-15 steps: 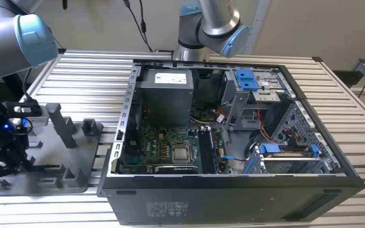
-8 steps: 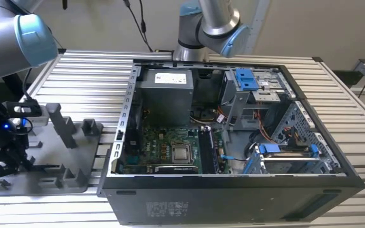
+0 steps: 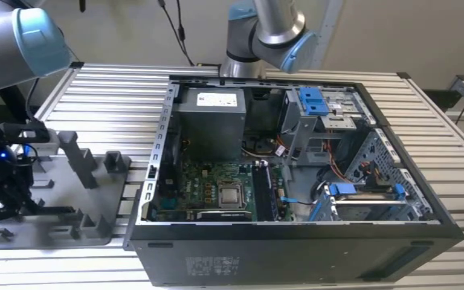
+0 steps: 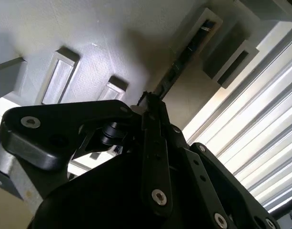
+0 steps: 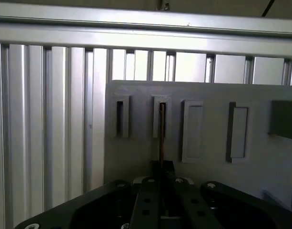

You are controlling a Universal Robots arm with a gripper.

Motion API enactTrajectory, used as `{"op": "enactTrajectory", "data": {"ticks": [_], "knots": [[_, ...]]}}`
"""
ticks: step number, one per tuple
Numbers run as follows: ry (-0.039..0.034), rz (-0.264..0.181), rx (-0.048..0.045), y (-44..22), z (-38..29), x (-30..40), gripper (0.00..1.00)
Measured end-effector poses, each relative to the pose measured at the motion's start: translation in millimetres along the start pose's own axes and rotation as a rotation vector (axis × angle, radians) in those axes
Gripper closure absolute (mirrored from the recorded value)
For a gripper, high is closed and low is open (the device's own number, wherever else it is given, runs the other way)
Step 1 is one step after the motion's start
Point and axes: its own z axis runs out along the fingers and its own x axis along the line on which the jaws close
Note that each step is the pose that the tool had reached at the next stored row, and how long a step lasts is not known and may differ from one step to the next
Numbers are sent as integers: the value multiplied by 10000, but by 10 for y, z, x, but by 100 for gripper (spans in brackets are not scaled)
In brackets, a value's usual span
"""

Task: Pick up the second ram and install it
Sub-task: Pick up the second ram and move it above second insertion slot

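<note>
The gripper has its 2 black fingers drawn close together on the near end of the second ram, which shows edge-on as a thin dark strip. The jaws look clamped on it with no gap showing. The stick's far end sits in a narrow slot of the light grey tray. In the second wrist view the same stick runs from the fingers' tips up to its raised slot block.

Beside the held stick the tray carries 1 more open slot and 2 pale raised blocks.

In the exterior view the tray lies on the slatted aluminium table at the exterior view's left, with the dark wrist over its left part and several upright grey blocks standing on it. Just right of the tray stands the open computer case. Its tall left wall rises between the tray and the green motherboard. Inside the case, the grey power supply sits at the far end, the processor socket is near the middle, and blue drive brackets crowd the right side. Red and blue cables trail across the floor there. A grey arm joint with a blue cap stands at the far edge of the table.
</note>
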Motion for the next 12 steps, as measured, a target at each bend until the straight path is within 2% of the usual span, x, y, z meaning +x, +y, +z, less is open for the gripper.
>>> {"op": "enactTrajectory", "data": {"ticks": [6,12], "knots": [[11,2,-1,2,-184,-6,86],[15,2,0,3,-300,-10,86]]}}
